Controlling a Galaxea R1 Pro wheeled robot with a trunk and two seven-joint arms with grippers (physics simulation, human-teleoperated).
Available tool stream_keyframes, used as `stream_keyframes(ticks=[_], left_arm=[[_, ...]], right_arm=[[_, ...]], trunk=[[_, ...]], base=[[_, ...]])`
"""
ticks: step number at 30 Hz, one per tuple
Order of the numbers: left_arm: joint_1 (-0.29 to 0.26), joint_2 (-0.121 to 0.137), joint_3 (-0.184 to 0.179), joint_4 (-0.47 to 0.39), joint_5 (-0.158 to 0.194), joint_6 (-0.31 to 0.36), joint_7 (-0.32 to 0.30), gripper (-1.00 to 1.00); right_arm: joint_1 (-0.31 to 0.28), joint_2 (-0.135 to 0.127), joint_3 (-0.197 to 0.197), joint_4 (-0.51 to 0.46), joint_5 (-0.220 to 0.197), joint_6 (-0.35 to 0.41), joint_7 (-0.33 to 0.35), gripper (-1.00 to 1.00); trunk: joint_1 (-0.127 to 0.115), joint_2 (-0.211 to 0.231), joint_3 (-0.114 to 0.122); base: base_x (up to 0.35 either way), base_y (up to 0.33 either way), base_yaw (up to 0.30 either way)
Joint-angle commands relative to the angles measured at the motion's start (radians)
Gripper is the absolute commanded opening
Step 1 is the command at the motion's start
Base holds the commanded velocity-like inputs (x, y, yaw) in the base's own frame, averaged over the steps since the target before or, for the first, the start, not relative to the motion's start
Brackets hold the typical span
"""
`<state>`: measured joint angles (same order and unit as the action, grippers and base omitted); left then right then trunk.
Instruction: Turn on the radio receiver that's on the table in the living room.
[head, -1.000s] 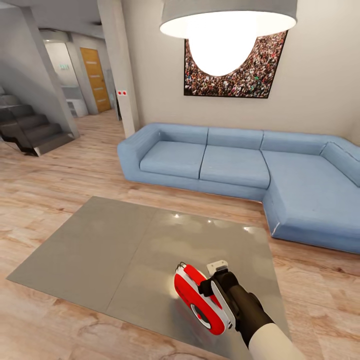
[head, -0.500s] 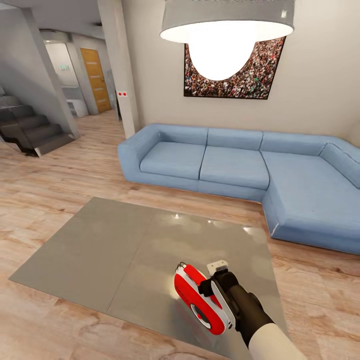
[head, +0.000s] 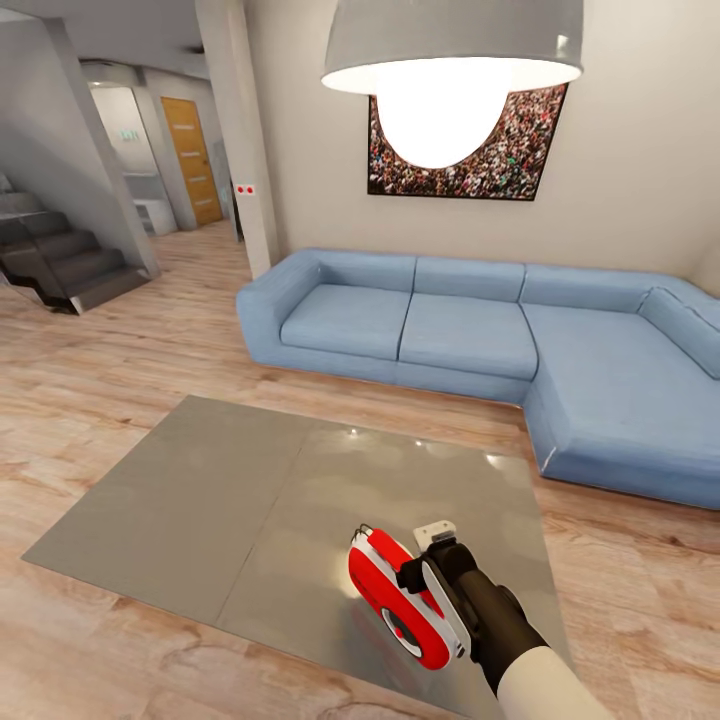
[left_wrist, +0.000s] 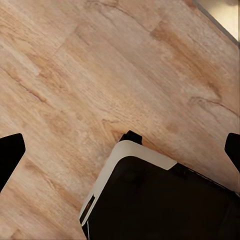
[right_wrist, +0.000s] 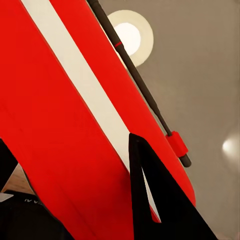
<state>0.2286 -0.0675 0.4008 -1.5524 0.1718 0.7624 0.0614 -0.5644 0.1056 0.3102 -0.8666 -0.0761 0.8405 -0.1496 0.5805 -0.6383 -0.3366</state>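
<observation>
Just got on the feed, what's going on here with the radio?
The right gripper is at the red radio receiver, which it holds above the near right part of the grey-brown table. In the right wrist view a dark fingertip lies against the radio's red and white body, beside its thin antenna. The left gripper hangs open over bare wood floor. Whether the radio is on cannot be told.
</observation>
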Motion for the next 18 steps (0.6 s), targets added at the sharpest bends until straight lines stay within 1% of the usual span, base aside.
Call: stream_keyframes(ticks=[1, 18], left_arm=[[0.000, 0.000, -0.001, 0.000, 0.000, 0.000, 0.000, 1.00], [0.000, -0.002, -0.002, 0.000, 0.000, 0.000, 0.000, 1.00]], right_arm=[[0.000, 0.000, -0.001, 0.000, -0.010, -0.001, -0.006, -1.00], [0.000, 0.000, -0.002, 0.000, -0.010, -0.001, -0.007, -1.00]], trunk=[[-0.004, 0.007, 0.003], [-0.069, 0.126, 0.057]], base=[[0.000, 0.000, 0.000], [0.000, 0.000, 0.000]])
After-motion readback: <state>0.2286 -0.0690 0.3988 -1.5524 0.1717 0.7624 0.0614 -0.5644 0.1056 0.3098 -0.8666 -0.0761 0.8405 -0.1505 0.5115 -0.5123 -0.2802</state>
